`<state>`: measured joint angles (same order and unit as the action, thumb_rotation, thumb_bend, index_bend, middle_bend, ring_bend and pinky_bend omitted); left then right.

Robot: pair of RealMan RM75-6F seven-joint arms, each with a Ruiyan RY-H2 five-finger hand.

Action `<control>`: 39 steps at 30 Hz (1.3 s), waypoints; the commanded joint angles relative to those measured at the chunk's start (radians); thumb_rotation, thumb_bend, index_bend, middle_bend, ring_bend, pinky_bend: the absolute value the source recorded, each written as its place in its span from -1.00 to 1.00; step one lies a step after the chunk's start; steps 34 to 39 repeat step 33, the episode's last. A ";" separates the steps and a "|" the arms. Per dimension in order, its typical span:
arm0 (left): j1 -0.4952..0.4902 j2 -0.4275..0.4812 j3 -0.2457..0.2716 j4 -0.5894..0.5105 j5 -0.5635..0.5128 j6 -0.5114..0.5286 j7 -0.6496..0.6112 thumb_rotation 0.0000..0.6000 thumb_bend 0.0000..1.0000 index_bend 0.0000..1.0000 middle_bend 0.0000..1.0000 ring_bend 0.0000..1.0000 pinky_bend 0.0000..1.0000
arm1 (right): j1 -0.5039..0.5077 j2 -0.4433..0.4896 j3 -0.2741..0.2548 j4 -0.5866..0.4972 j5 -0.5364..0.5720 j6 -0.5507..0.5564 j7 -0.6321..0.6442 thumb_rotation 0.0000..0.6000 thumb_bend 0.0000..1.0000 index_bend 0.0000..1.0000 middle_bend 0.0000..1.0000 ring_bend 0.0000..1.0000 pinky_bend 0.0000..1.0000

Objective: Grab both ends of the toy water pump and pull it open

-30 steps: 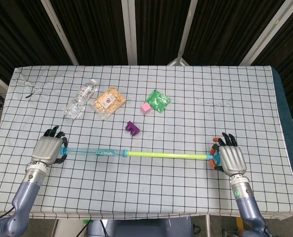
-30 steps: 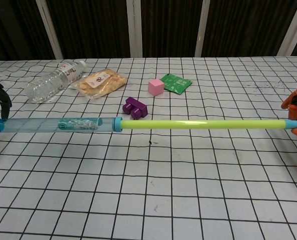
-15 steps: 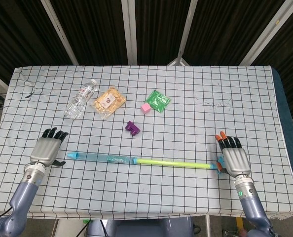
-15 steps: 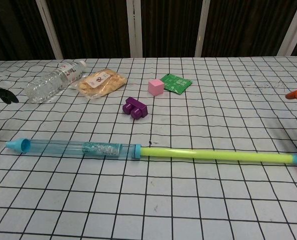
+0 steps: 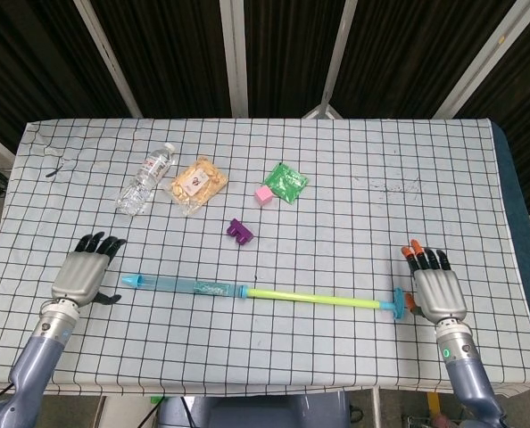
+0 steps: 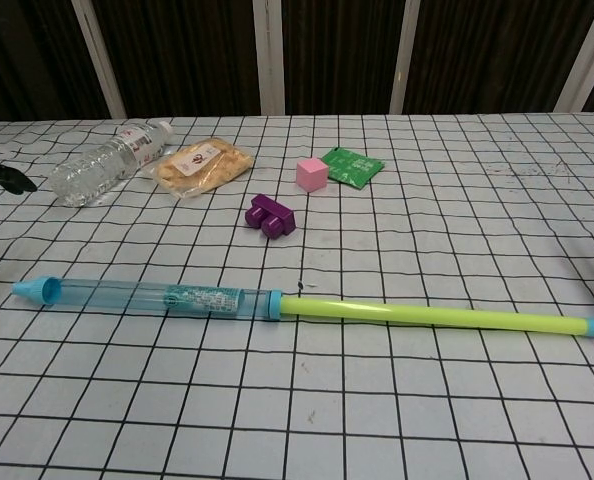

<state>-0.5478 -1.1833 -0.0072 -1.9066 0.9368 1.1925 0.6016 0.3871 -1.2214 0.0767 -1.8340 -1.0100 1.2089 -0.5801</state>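
Since a second ago I see the toy water pump [image 5: 256, 292] go from being gripped at both ends to lying free on the checked tablecloth [image 5: 336, 205]; in the last half second the right hand [image 5: 434, 287] slides further right and clear of the blue end disc, while the left hand [image 5: 84, 272] barely shifts. The pump now rests near the front of the table, stretched out long; its clear blue barrel lies toward my left with the cone tip pointing at the left hand, and the yellow-green rod runs right to the small blue handle; the chest view shows the same, barrel at left [image 6: 147, 296] and rod reaching almost to the right edge. My left hand sits palm down just beside the cone tip, fingers extended and a little apart, holding nothing; the right hand lies flat just beside the handle disc, fingers spread, empty too; whether it touches the disc I cannot tell. Further back, well apart from the pump, sit a purple block [image 5: 240, 231], a pink cube [image 5: 263, 193] beside a green packet [image 5: 286, 182], a snack bag [image 5: 196, 184] and a water bottle [image 5: 145, 177] lying on its side.
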 commanded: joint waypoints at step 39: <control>0.455 0.085 0.175 0.239 0.575 0.486 -0.491 1.00 -0.64 -1.00 -1.00 -1.00 -1.00 | -0.368 0.118 -0.135 0.195 -0.494 0.489 0.482 1.00 -0.14 -1.00 -1.00 -1.00 -1.00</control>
